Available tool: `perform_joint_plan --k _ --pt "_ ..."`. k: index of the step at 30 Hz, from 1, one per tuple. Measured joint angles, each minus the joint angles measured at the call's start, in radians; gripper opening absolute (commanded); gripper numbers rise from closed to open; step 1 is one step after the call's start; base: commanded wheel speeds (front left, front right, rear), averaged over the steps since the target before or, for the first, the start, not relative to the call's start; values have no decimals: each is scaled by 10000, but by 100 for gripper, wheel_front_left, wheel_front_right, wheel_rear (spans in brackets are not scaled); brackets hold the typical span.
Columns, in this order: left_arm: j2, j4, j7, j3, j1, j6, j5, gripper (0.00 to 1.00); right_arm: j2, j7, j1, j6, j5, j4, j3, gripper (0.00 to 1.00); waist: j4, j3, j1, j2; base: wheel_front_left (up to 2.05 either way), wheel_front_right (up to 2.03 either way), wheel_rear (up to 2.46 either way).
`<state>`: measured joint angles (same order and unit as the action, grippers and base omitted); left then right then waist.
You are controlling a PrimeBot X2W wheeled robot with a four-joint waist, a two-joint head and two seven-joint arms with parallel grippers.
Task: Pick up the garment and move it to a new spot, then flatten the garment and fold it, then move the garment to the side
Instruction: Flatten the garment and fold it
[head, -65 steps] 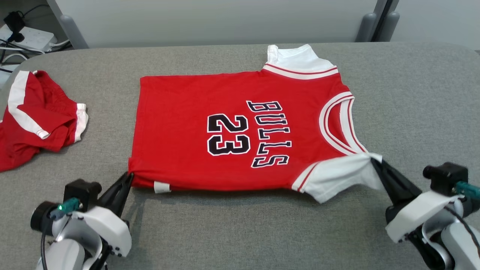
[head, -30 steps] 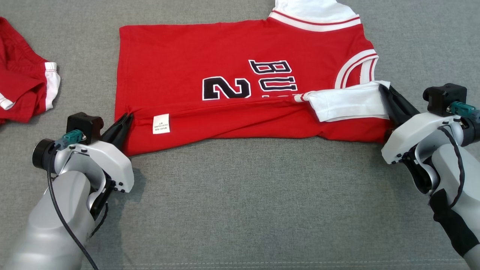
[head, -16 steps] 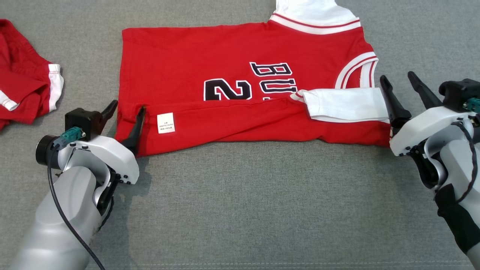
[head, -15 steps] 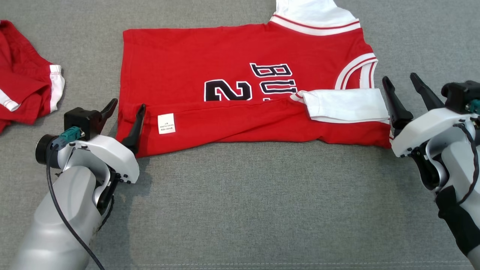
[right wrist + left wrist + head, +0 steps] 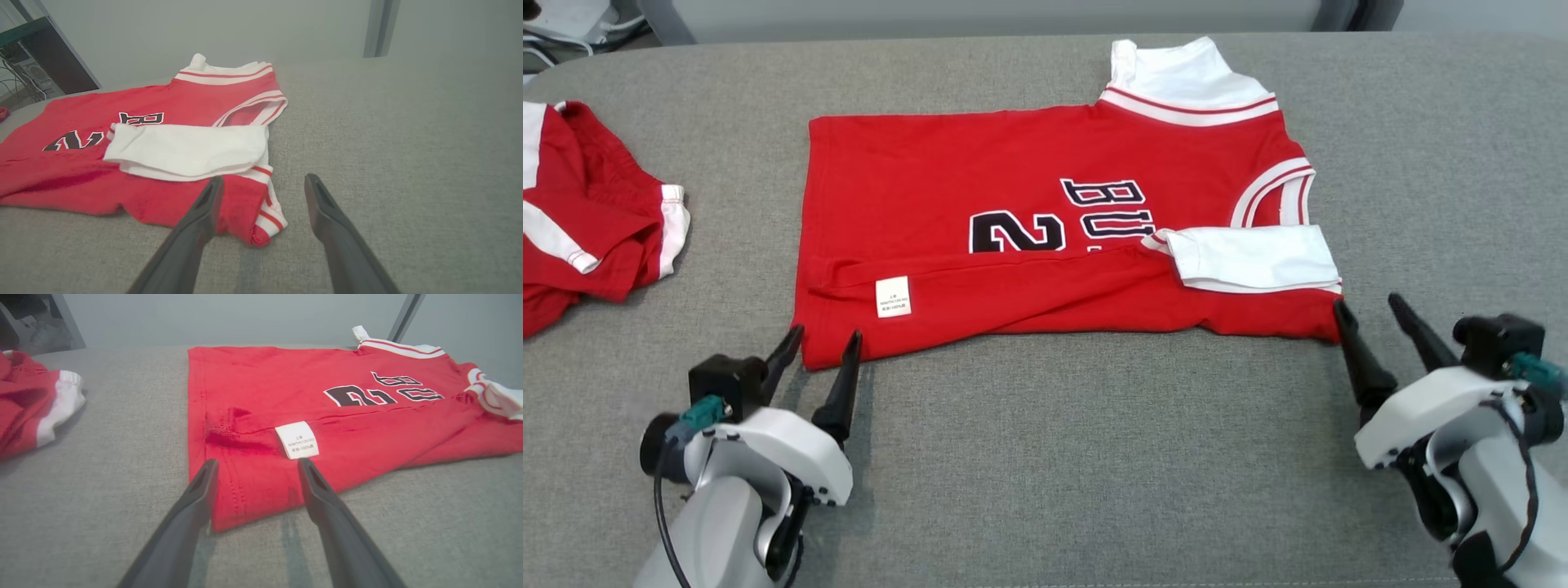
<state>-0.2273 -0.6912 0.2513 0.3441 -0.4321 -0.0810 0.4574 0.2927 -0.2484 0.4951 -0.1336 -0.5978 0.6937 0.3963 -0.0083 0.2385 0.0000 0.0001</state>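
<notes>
The garment (image 5: 1013, 196) is a red jersey with white sleeves and black lettering, lying flat on the grey table (image 5: 1094, 457). Its near edge is folded up over the front, with a white label (image 5: 893, 296) showing and a white sleeve (image 5: 1254, 257) laid on top. My left gripper (image 5: 823, 336) stands open just short of the near left corner, holding nothing. My right gripper (image 5: 1368, 306) is open at the near right corner, also with nothing in it. The left wrist view shows the jersey (image 5: 327, 416) corner between my open left gripper (image 5: 257, 465). In the right wrist view the jersey (image 5: 143, 143) lies ahead of my right gripper (image 5: 263, 181).
A second red and white garment (image 5: 580, 220) lies crumpled at the table's far left, also seen as red cloth (image 5: 28, 404) in the left wrist view. Cables and a power strip (image 5: 556, 16) sit beyond the far left corner. A grey wall (image 5: 980, 12) backs the table.
Both grippers opened and let go of the jersey's folded near edge, then drew back toward me. The head camera has also shifted, so the whole scene sits lower in view.
</notes>
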Motion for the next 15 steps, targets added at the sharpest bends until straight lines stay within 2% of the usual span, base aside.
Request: perform_joint_plan --k 15 --pt "535 203 0 -397 590 -73 -560 100 -395 0 -533 0 -140 485 58 100 242 -70 0 0 0 0 0"
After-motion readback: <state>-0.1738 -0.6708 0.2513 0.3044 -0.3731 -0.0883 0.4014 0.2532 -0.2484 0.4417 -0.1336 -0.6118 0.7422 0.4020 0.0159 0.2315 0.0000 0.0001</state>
